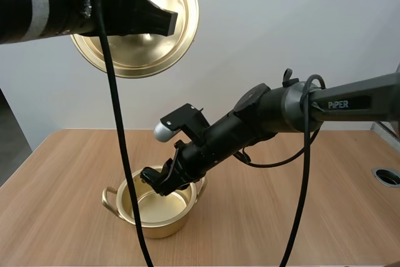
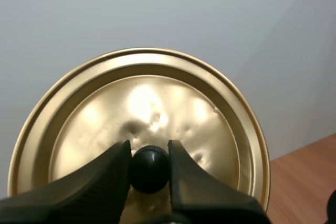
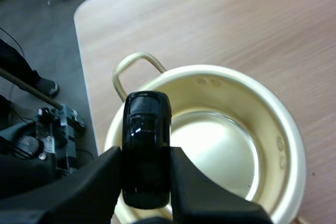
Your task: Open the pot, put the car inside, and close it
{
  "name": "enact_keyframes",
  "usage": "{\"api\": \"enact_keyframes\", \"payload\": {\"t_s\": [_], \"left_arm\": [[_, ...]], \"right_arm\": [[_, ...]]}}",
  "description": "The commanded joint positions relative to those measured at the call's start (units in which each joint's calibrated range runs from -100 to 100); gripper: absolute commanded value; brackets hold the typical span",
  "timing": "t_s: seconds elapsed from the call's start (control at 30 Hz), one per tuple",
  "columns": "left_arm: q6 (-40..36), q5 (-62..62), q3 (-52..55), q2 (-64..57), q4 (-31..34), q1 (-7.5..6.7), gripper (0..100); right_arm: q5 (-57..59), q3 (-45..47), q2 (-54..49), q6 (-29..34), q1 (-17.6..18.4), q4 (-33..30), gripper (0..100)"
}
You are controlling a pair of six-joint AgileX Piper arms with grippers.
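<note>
- The pot stands open on the left half of the worktop, toward its near edge. Its inside looks bare.
- The left pincer is closed on the black knob of the lid. It holds the lid high over the far left, well clear of the pot. I would leave it there until the car is down, so the opening is free.
- The right pincer grips the black car across its sides, the car's length pointing away from the fingers, just above the pot.
- In the right wrist view the car hangs over the rim beside one handle, not over the middle. I would shift it toward the centre of the opening before letting go, or it may catch the rim and tip out onto the worktop.
- Lower it well inside the walls, then part the fingers just enough to free it. A drop from height could make it bounce or roll on the smooth metal floor.
- The right arm lies across the pot's right side at present. Lift it straight up and draw it off to the right before the lid comes down.
</note>
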Motion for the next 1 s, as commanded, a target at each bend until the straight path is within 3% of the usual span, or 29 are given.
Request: {"api": "enact_keyframes", "payload": {"t_s": [0.0, 0.1, 0.2, 0.27, 0.33, 0.37, 0.4, 0.53, 0.7, 0.83, 0.97], "left_arm": [[0.0, -0.1, 0.0, 0.0, 0.0, 0.05, 0], [0.0, -0.1, 0.0, 0.0, 0.0, 0.05, 0], [0.0, -0.1, 0.0, 0.0, 0.0, 0.05, 0], [0.0, -0.1, 0.0, 0.0, 0.0, 0.05, 0], [0.0, 0.2, 0.1, 0.2, 0.2, 0.05, 0], [0.0, 0.2, 0.4, 0.4, 0.3, 0.05, 0], [0.0, 0.4, 0.9, 0.5, 0.6, 0.05, 0], [0.0, 1.0, 4.6, 1.7, 2.3, 0.05, 0], [3.2, 10.5, 12.6, 5.1, 4.0, 0.05, 0], [6.3, 13.2, 19.4, 9.0, 4.0, 0.05, 0], [11.1, 12.2, 26.9, 13.3, 3.4, -0.03, 0]], "right_arm": [[-5.2, 0.0, 2.3, 0.0, 0.1, -2.6, 24], [-6.0, 0.0, 4.5, 0.0, 0.1, -2.4, 52], [-5.6, 0.0, 4.6, 0.0, 0.1, -1.9, 66], [-5.4, 0.0, 4.0, 0.0, 0.1, -1.5, 60], [-5.8, 0.0, 2.7, 0.0, 0.1, -1.5, 34], [-6.1, 0.0, 1.9, 0.0, 0.1, -1.8, 12], [-6.7, 0.0, 0.9, 0.4, 0.0, -2.7, 0], [-19.1, 0.0, -4.0, 10.2, -1.9, -10.9, 0], [-33.1, 0.0, -11.8, 23.7, -7.8, -22.2, 0], [-33.2, 0.3, -18.2, 24.7, -12.8, -22.0, 0], [-33.0, 1.7, -23.8, 24.7, -14.8, -21.7, 0]]}}
